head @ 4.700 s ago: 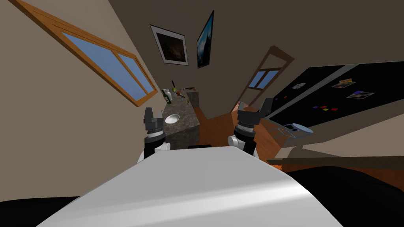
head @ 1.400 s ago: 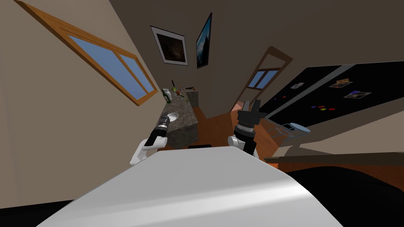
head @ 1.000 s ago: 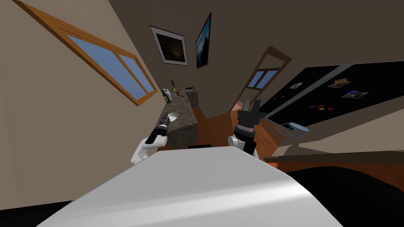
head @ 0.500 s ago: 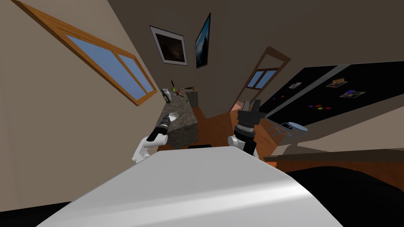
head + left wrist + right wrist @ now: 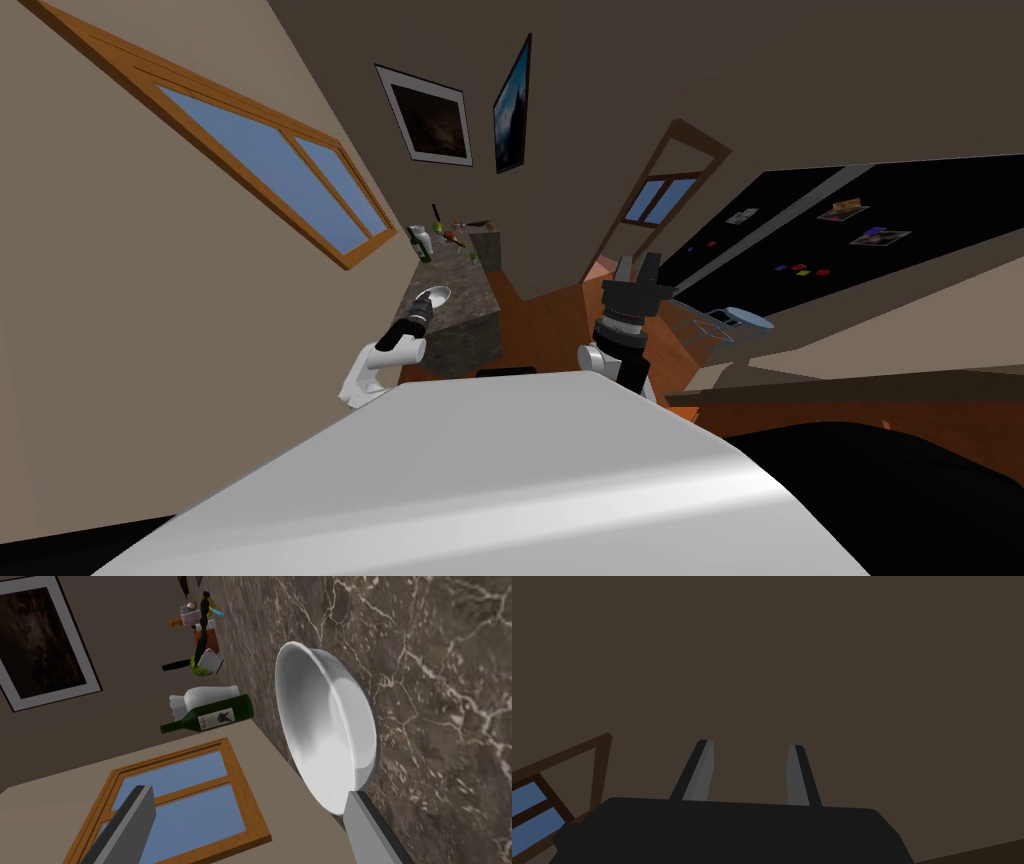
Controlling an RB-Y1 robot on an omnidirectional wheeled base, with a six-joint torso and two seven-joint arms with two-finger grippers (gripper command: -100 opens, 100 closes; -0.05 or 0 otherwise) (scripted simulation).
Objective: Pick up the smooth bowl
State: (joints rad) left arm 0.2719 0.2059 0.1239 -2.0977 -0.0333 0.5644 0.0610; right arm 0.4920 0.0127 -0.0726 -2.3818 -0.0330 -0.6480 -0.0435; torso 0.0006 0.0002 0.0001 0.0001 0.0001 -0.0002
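White bowl [image 5: 325, 731] on dark veined counter [image 5: 440, 676], close to its wall-side edge. Left gripper [image 5: 247, 793] spread, one finger covering a bit of rim, the other past the edge. Right gripper [image 5: 752, 746] spread, raised apart.

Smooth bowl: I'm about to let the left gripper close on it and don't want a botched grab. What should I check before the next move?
1. Left gripper open: ok, fingers wide apart.
2. Bowl centred between the fingers: not ok, it sits toward one finger, whose tip overlaps its rim.
3. That finger touching the rim: cannot tell.
4. Bowl upright and empty on the counter: ok.
5. Green bottle apart from the bowl: ok, it stands farther along the counter.
6. Right gripper out of the way: ok, raised, open, off the counter.
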